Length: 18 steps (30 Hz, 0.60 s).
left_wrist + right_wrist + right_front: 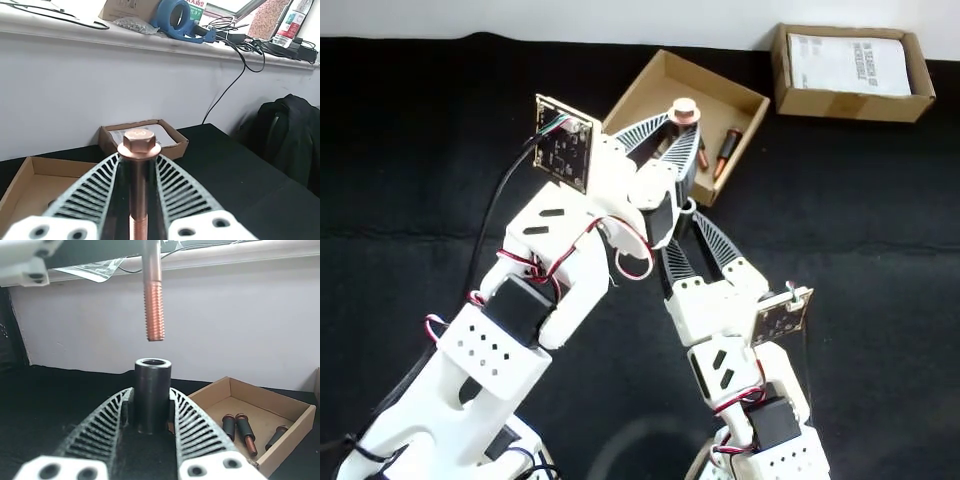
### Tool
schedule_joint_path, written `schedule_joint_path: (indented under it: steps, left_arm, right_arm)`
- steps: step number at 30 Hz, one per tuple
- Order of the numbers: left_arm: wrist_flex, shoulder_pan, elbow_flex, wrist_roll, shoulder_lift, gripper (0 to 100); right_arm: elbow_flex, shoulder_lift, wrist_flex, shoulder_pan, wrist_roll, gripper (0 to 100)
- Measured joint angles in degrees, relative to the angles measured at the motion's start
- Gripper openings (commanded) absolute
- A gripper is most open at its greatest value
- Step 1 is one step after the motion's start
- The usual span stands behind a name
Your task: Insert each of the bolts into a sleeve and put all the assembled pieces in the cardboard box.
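Note:
My left gripper [682,125] is shut on a copper bolt [139,170], held upright with its hex head [684,109] on top, above the near edge of the open cardboard box [638,88]. Just below it my right gripper [151,400] is shut on a black sleeve [152,390], standing upright with its bore facing up. The bolt's threaded tip [154,315] hangs a short way above the sleeve's opening, roughly in line with it and apart from it. Three assembled pieces [242,427] lie in the box [295,432].
A second, shallower cardboard box [780,70] with a printed sheet inside sits at the back right on the black cloth. A white wall runs behind the table. Both arms come close together in front of the open box.

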Motion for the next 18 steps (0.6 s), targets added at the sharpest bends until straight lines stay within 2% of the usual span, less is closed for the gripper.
schedule_joint_path:
  steps: [9,18]
  left_arm:
    - [0.26,0.7,0.0,0.0,0.09,1]
    - [4.31,1.14,-0.09,0.0,0.09,1]
  right_arm:
    - [0.0,0.0,0.0,0.0,0.0,0.7]
    - [0.0,0.0,0.0,-0.09,0.0,0.7]
